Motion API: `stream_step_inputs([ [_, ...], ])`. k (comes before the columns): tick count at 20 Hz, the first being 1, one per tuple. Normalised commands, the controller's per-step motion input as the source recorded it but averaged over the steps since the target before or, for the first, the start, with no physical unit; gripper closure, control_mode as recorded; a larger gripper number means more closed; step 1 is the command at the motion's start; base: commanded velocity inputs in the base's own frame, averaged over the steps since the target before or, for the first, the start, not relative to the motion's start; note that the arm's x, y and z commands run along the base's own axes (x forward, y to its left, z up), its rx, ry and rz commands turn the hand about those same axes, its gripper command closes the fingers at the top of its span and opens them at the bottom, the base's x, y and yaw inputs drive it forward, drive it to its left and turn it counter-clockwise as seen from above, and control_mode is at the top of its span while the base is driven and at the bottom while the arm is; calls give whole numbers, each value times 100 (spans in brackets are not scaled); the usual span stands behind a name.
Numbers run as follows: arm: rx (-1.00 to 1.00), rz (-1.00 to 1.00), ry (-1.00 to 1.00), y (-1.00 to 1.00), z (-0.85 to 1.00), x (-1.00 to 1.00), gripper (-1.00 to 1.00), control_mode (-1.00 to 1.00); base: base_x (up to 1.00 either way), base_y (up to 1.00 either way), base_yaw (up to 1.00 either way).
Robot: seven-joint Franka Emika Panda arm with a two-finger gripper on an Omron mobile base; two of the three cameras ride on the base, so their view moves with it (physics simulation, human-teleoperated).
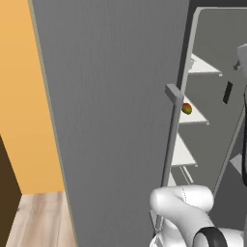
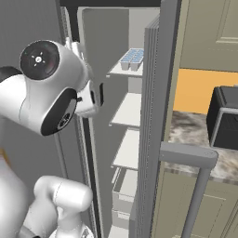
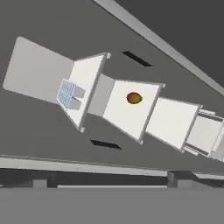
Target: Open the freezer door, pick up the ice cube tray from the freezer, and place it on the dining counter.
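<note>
Freezer door [image 1: 111, 120], a tall matte grey panel with a squared bar handle [image 1: 170, 144], stands swung open. Inside the grey freezer [image 2: 104, 56], the small pale blue ice cube tray [image 2: 132, 56] sits on the top white shelf [image 2: 132, 69]; a round red-yellow fruit [image 3: 134, 98] lies one shelf below. Whether the jaws are apart or together cannot be told.

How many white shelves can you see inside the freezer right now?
3 at least: the top shelf carrying the ice cube tray, the middle shelf, the lower shelf. Drawers below; more may be hidden.
</note>
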Motion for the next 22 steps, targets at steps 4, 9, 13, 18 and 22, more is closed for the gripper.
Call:
stream_step_inputs([
  [4, 36, 0, -8, -5, -4, 48, -100, -100, 0, 0, 0],
  [9, 15, 0, 2, 0, 9, 46, -100, -100, 0, 0, 0],
  [13, 4, 0, 9, -5, 20, 63, -100, -100, 0, 0, 0],
  [18, 5, 4, 7, -40, 8, 51, -100, -100, 0, 0, 0],
  [22, 4, 9, 3, -46, 0, 37, -100, -100, 0, 0, 0],
])
